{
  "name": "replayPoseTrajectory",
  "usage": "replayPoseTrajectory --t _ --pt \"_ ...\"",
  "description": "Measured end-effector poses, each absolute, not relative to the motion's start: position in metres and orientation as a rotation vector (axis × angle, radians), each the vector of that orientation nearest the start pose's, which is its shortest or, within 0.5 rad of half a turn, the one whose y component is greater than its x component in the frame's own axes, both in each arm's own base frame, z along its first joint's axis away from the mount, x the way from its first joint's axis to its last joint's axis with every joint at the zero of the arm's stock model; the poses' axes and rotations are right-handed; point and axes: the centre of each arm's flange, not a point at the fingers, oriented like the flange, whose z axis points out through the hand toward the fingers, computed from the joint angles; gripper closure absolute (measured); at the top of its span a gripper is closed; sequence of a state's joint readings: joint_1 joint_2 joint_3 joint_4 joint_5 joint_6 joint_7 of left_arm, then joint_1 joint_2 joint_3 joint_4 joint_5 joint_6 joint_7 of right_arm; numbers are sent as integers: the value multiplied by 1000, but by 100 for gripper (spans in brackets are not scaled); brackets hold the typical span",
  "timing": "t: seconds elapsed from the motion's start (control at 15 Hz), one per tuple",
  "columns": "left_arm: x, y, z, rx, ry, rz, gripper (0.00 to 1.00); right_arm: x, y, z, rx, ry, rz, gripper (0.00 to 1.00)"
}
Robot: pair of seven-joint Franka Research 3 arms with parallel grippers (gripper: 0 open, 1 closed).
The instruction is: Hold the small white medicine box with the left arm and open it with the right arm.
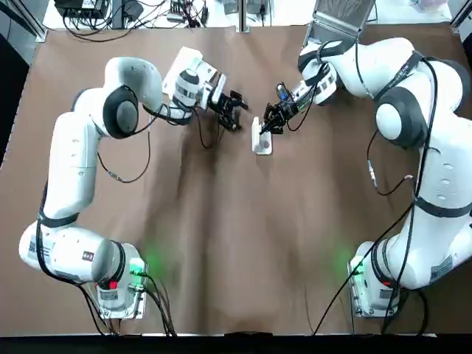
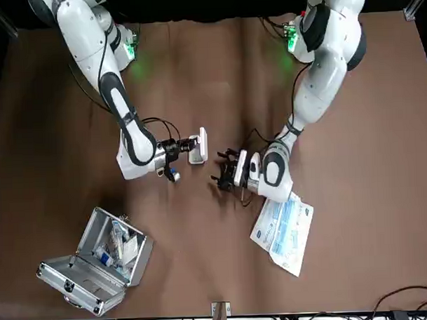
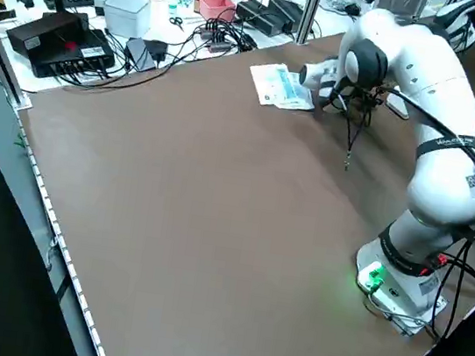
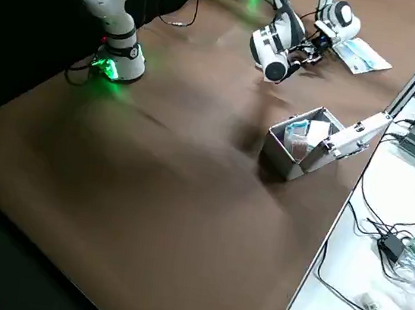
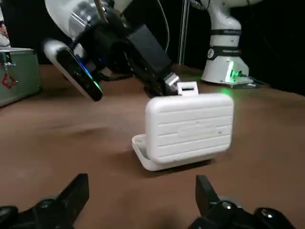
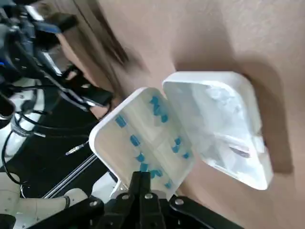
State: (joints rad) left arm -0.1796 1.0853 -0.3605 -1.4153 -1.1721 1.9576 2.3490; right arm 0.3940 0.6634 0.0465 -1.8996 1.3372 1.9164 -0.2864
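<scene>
Brown worktop [image 1: 221, 243] from overhead: the small white medicine box [image 1: 262, 141] sits near the far middle. The right tool [image 1: 270, 125] is clenched on its raised half, and the left tool [image 1: 237, 110] is just beside it, released and not touching. Left wrist view: spread fingers [image 5: 74, 195] face the box's upright half. Right wrist view: closed fingertips [image 6: 138, 183] pinch the half holding blue pills [image 6: 136, 140].

The brown counter [image 1: 221, 243] bears an open white pill box [image 1: 262, 144], a metal case [image 2: 98, 262] and a packet [image 2: 282, 228] lying either side of it.
</scene>
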Motion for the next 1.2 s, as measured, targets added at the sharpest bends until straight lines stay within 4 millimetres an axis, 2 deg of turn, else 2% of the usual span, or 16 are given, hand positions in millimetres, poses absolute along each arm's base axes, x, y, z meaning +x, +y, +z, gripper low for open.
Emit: replayPoseTrajectory --t 0.4,0.6,1.0,1.07,1.2 --pt "629 -290 156 1102 -1491 710 0 498 336 146 -2057 250 656 99" --pt "645 -250 194 1146 -1470 642 0 492 348 144 -2083 248 638 99" --pt "670 -174 267 1359 -1397 518 0 481 364 130 -2149 263 592 99" --pt "677 -151 291 1464 -1338 474 0 478 367 124 -2164 268 589 99" --pt "681 -131 314 1586 -1257 401 0 476 370 121 -2189 270 566 99"
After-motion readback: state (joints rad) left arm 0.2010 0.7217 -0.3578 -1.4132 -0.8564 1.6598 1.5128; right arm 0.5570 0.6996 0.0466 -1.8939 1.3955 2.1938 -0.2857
